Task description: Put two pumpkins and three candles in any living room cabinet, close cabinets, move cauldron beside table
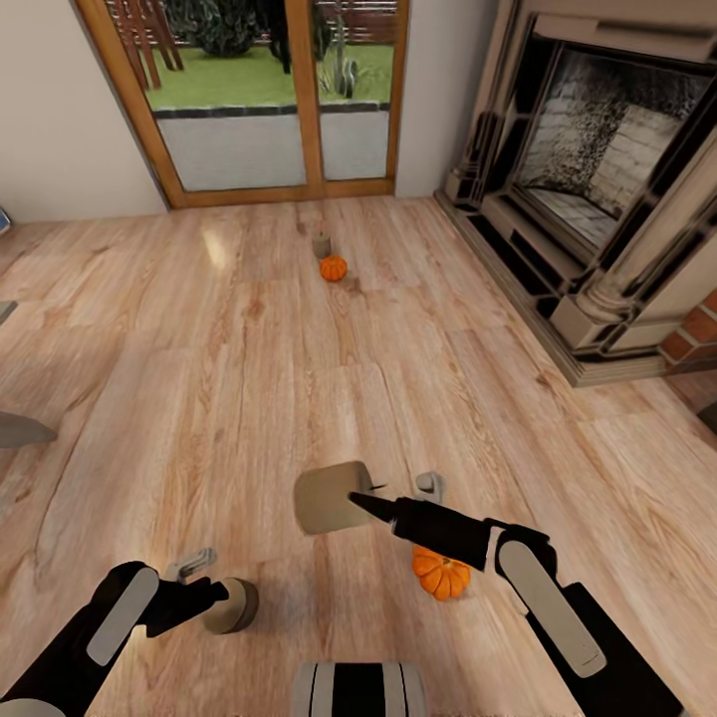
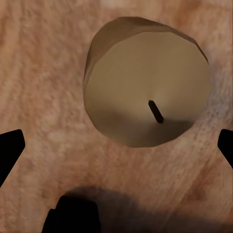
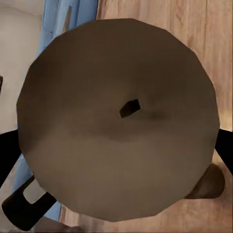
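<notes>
My right gripper (image 1: 386,495) is shut on a beige candle (image 1: 332,498), held above the floor on its side; its wick end (image 3: 130,108) faces the right wrist camera between the fingers. Under the right arm, an orange pumpkin (image 1: 441,574) sits on the floor. My left gripper (image 1: 207,581) is open just over a second candle (image 1: 232,605) that stands upright on the floor, and its dark fingertips (image 2: 9,148) sit on either side of that candle (image 2: 148,87). Far ahead, the other pumpkin (image 1: 333,268) rests beside a third candle (image 1: 321,244). The cabinet and cauldron are out of view.
An ornate fireplace surround (image 1: 597,199) fills the right side, its hearth step jutting onto the wood floor (image 1: 249,378). A wood-framed glass door (image 1: 269,100) is at the back. A grey object (image 1: 20,430) pokes in from the left edge.
</notes>
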Available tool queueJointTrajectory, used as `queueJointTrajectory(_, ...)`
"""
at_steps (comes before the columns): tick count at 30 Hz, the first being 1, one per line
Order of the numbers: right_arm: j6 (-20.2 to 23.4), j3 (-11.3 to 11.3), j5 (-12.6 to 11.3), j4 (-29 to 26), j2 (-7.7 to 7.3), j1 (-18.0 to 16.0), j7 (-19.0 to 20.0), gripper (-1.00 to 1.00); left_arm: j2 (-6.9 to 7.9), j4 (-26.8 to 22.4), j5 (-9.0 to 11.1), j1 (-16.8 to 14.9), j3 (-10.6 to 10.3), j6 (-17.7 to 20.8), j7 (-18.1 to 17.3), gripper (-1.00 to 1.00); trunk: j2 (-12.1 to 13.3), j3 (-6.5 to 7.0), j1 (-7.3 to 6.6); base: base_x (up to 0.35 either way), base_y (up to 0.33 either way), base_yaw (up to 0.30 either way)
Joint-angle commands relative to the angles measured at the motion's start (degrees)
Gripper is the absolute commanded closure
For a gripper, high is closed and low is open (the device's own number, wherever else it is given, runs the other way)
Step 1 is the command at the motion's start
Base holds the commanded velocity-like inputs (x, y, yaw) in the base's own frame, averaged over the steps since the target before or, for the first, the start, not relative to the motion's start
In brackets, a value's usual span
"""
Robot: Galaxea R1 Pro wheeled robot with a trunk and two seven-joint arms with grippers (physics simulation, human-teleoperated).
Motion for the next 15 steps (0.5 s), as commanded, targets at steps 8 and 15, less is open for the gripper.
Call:
queueJointTrajectory(8,0.3,0.0,-1.6,0.4,-0.45,0.1,3.8,1.0,-0.07,-0.2,0.6,0.0,-1.1,0.0,0.5,-1.0,-0.1,-1.82,0.19,0.0,0.0,0.0)
queueJointTrajectory(15,0.3,0.0,-1.6,0.6,-0.42,0.2,3.9,1.0,-0.1,-0.4,0.5,0.0,-9.7,-5.1,0.6,-1.0,-0.2,-2.26,0.25,0.0,0.0,0.0)
